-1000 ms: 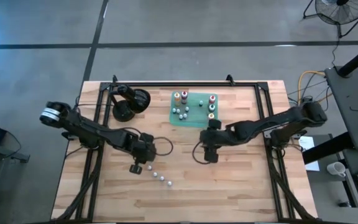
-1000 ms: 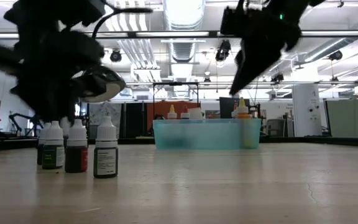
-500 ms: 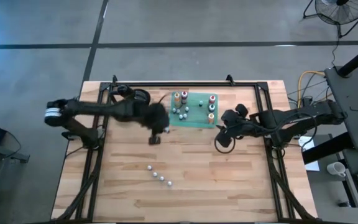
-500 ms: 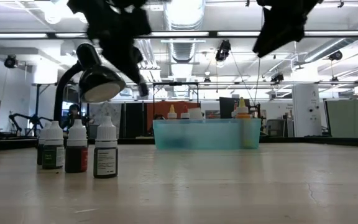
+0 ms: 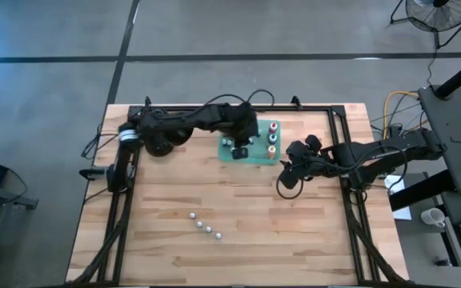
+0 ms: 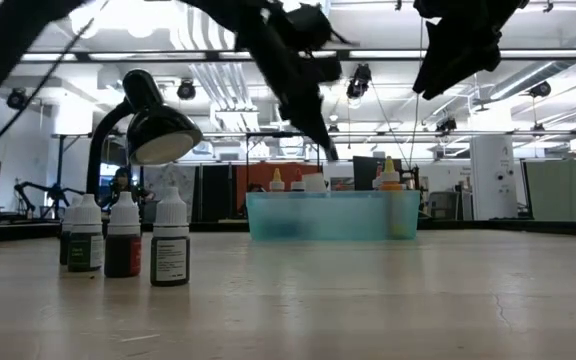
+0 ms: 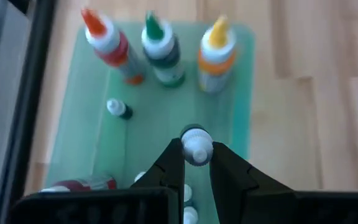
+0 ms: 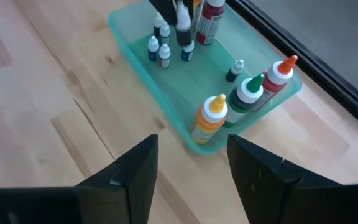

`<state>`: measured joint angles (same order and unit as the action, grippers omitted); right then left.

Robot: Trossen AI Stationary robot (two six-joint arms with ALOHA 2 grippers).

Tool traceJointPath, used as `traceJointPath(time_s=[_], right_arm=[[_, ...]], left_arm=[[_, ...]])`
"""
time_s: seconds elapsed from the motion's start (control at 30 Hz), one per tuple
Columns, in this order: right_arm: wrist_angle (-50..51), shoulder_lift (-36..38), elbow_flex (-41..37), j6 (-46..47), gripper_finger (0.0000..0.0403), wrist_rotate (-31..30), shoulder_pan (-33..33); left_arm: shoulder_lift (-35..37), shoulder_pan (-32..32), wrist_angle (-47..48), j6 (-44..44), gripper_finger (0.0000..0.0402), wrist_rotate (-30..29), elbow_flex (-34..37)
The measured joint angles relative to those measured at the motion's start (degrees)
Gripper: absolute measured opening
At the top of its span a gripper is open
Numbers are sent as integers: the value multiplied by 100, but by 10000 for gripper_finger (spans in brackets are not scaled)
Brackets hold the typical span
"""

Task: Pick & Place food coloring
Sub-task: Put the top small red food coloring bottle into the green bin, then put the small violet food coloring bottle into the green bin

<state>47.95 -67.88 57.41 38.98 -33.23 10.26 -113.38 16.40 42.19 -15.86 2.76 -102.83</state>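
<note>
My left gripper (image 5: 242,149) hovers over the green tray (image 5: 256,152), shut on one small white-capped food coloring bottle (image 7: 196,147). In the tray stand tall red (image 7: 112,47), green (image 7: 163,51) and orange (image 7: 215,53) bottles, a dark red one (image 8: 212,20) and several small ones (image 8: 156,48). A row of small bottles (image 5: 203,226) stands on the bare wood nearer the near edge; the low view shows four (image 6: 124,242) upright on their bases. My right gripper (image 5: 288,178) is open, above the table just right of the tray. My left gripper pinches the small bottle between its two fingertips at the white cap end (image 7: 196,140). The fingers (image 7: 173,163) come from above, pointing down. The bottle stays upright above the tray floor; its base does not touch the tray.
A black desk lamp (image 5: 166,133) stands left of the tray near the far edge. A black frame rail (image 5: 238,108) runs along the far edge and down both sides. Bare wood lies between the tray and the row of small bottles.
My left gripper, shut on a small bottle, has risen from the row of small bottles and swung toward the far edge until it is over the tray. My right gripper has drawn back toward the table's right and risen, then held still.
</note>
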Motion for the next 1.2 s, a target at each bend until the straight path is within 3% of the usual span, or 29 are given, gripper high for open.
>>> traceJointPath(time_s=[0.3,0.73,1.2], right_arm=[[30,0,-47,52,182,0,0],[120,0,-258,287,182,6,0],[118,0,-332,260,182,11,0]], left_arm=[[-1090,118,324,350,28,-23,-658],[-1519,135,341,377,29,-28,-664],[-1515,141,326,385,109,-29,-660]])
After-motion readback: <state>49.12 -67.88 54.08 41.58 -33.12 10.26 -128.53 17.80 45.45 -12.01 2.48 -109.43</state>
